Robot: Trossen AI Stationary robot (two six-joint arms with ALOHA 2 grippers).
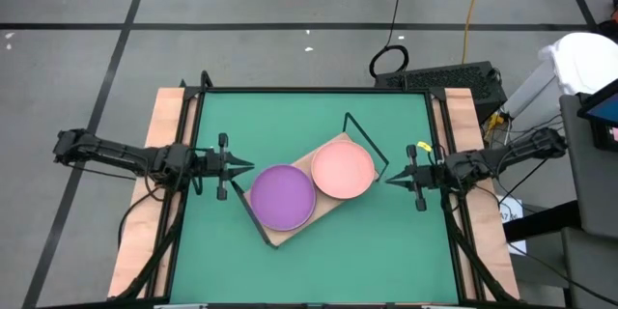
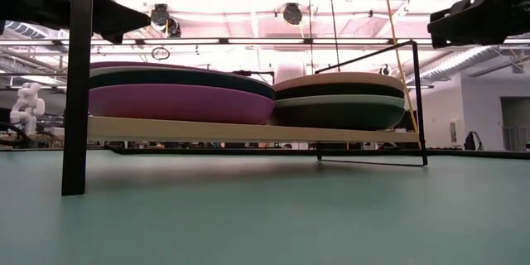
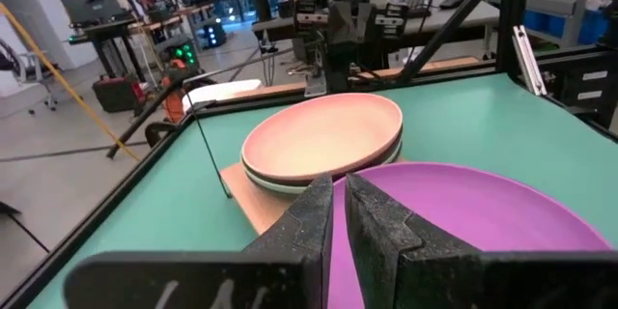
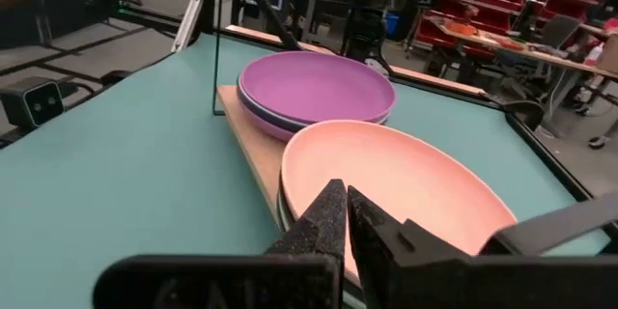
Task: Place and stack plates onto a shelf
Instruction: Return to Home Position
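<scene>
Over the table's (image 1: 290, 116) left edge: left arm (image 1: 145, 159), stretched level toward the middle. Left jaws pressed together, gripping nothing, tips aimed at the shelf's near end. Just beside the purple plate's (image 1: 282, 196) rim, yet apart from it, and raised above the tabletop in the low view.

Next along, on the left half of the shelf (image 1: 288, 237): purple plate uppermost on its stack, lying flat. Beneath it in the low view, a dark band and then a thick purple body (image 2: 178, 103); from the right wrist, a darker rim showing under the purple one. Slanted across the green table, wooden board bare only at its corners, thin black wire frame (image 1: 362, 130) standing at each end.

Farther right, touching the purple stack: pink plate (image 1: 342, 169), topmost on the second stack. Under it in the low view, a dark band, a pale mint band (image 2: 339, 99), and a dark plate at the bottom. Both stacks level, resting squarely on the board.

Just past the pink plate's rim and the wire frame's right end: right jaws, likewise closed tip to tip and empty, pointing back at the pink plate without touching it. Behind them, right arm (image 1: 502, 154), reaching in over the table's right edge.
</scene>
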